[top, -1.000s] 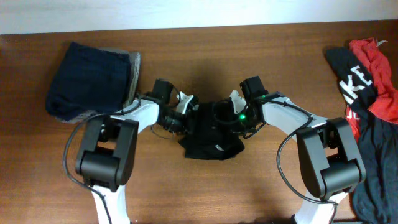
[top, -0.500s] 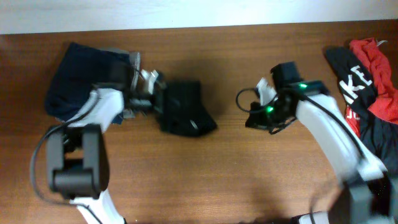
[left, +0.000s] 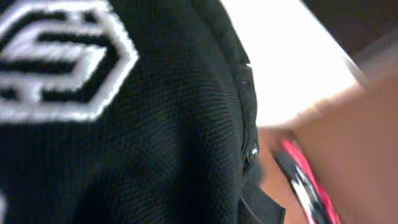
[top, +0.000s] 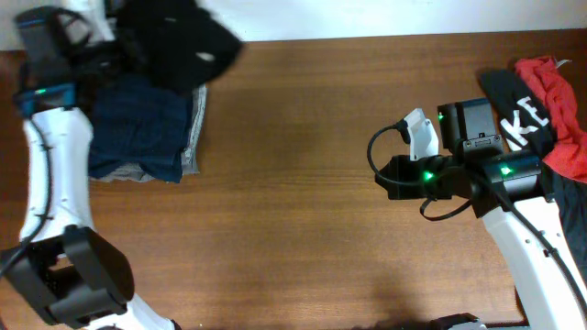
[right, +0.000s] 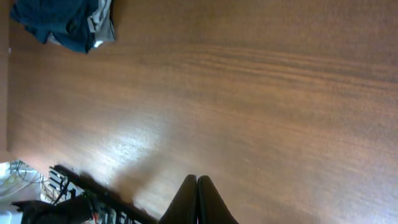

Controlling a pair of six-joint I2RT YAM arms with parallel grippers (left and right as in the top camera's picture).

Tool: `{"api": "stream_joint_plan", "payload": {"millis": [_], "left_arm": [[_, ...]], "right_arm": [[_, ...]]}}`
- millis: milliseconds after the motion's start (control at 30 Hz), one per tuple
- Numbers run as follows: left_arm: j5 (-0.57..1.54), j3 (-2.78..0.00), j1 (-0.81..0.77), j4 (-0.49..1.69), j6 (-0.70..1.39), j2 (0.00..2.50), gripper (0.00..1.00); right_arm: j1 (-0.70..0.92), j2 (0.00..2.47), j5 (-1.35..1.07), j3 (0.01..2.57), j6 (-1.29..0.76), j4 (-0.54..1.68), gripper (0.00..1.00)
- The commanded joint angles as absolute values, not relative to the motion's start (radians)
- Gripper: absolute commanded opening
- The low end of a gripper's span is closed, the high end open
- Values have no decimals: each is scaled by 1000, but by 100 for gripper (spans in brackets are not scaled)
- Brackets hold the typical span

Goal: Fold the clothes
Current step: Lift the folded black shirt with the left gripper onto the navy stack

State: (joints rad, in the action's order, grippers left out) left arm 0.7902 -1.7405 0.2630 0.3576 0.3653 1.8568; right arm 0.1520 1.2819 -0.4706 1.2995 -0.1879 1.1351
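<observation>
Cloth filled my left wrist view: one black shirt (left: 168, 143) with one white six-sided logo (left: 59, 62) stitched on it, too close for me to see the fingers. From overhead I saw that shirt bunched and lifted at the end of the left arm, at the far left corner of the bench (top: 303, 183). It hung above the stack there, so I took the left pincer (top: 119, 50) to be clamped on it, though the cloth hid the tips.

Under it I counted two garments in the stack. One was a navy piece (top: 138, 128) on top, and one was a grey piece (top: 191, 137) showing along its right edge.

The right pincer (right: 197, 198) was closed with nothing in it, its two fingers pressed together above bare wood, well apart from any cloth.

At the right edge of the bench lay a loose heap. I could tell two colours in it, a red garment (top: 559, 92) and a black garment with white letters (top: 518, 119). More black cloth trailed toward me, and I could not tell whether that was a third piece.
</observation>
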Motion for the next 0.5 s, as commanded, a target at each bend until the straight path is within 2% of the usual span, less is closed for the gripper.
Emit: {"api": "stream_joint_plan", "payload": {"millis": [0, 133, 300, 467], "left_arm": [[551, -1752, 345, 384, 659, 1897, 1], [527, -1750, 403, 448, 814, 1975, 1], [416, -1749, 400, 561, 842, 2090, 1], [442, -1748, 402, 704, 931, 2176, 0]], "right_arm": [[157, 1269, -459, 1302, -189, 1138, 5], [157, 1269, -458, 1302, -187, 1137, 5], [157, 1269, -459, 1302, -187, 1142, 5], [156, 1269, -459, 1302, -187, 1134, 5]]}}
